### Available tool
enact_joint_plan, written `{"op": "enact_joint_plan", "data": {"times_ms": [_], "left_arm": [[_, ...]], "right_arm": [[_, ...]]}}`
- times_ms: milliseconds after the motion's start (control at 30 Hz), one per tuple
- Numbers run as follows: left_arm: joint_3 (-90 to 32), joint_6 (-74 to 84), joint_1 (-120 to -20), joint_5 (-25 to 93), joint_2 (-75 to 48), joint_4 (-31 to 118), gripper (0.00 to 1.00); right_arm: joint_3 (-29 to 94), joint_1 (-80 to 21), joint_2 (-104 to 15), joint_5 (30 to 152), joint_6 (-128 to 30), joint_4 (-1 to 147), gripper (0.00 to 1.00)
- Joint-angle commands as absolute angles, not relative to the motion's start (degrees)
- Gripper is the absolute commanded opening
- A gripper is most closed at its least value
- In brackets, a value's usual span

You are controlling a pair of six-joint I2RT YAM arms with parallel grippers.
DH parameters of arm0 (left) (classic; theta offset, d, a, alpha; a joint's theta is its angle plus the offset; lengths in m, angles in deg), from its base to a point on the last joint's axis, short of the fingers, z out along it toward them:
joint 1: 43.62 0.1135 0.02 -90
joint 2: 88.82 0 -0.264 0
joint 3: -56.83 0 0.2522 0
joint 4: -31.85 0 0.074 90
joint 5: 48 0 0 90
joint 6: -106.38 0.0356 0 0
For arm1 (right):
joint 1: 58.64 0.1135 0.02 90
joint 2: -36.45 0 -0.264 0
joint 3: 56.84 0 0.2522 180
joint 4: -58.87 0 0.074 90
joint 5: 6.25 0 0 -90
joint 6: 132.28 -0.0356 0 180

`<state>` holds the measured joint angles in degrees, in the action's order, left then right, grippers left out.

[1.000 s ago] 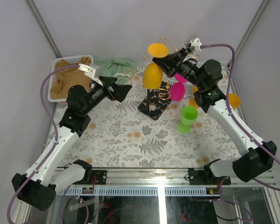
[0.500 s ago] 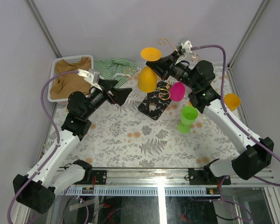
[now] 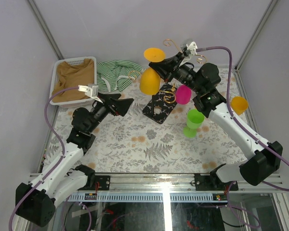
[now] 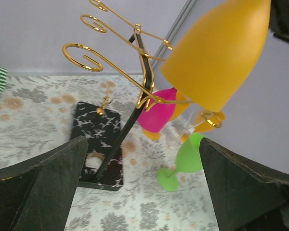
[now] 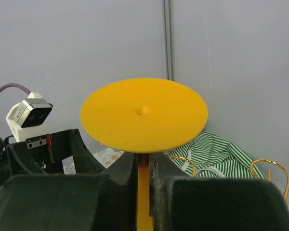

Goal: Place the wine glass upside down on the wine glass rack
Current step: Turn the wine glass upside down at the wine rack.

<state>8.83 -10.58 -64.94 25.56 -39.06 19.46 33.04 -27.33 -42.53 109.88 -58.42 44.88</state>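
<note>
Right tool [image 3: 159, 67] clamped on the stem of the inverted orange wine glass [image 3: 149, 83], at the left side of the wine glass rack [image 3: 156, 109].

The foot is above the tool and the bowl hangs below it, near the rack's upper hooks; contact cannot be determined. Count: one rack; three orange glasses, the other two right of the rack; one pink glass [image 3: 183, 94] at the rack; one green glass [image 3: 194, 120] upright on the counter [image 3: 135, 139] nearby. The left tool [image 3: 127, 102], fingers fully apart and holding nothing, is left of the rack.

Upper centre, the plain orange plastic wine glass [image 3: 149, 81]. The thin gold wire wine glass rack [image 4: 94, 127] has a black, white-veined base. The pink plastic wine glass [image 3: 183, 94] and lime-green plastic wine glass [image 3: 194, 119] are plain. The pale grey tablecloth [image 3: 149, 144] carries fern and orange flower prints.
</note>
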Motion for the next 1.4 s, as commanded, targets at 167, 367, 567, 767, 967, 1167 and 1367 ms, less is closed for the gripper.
{"op": "enact_joint_plan", "data": {"times_ms": [167, 367, 567, 767, 967, 1167, 1367], "left_arm": [[8.9, -27.8, -64.7, 29.1, -36.7, 8.1, 1.00], [11.9, -41.0, -64.5, 29.7, -36.3, -1.2, 1.00], [15.2, -51.9, -64.6, 32.2, -36.3, -10.9, 1.00], [15.4, -59.3, -64.5, 33.5, -34.2, -17.5, 1.00], [14.5, -64.4, -64.5, 32.0, -29.5, -24.4, 1.00], [13.2, -66.4, -64.5, 31.3, -26.9, -28.8, 1.00], [10.9, -69.1, -64.6, 29.1, -23.2, -34.7, 0.84]], "right_arm": [[34.9, -26.7, -41.4, 109.6, -59.7, 40.4, 0.00], [33.7, -26.6, -40.2, 109.3, -60.6, 38.6, 0.00], [31.0, -26.7, -39.1, 109.1, -64.4, 31.9, 0.00], [28.9, -26.7, -40.2, 109.1, -72.7, 21.2, 0.00], [28.4, -26.7, -42.4, 109.1, -81.1, 13.2, 0.00], [28.9, -26.6, -44.1, 109.5, -84.4, 10.8, 0.00], [28.5, -26.3, -45.4, 109.5, -84.3, 10.3, 0.00]]}}
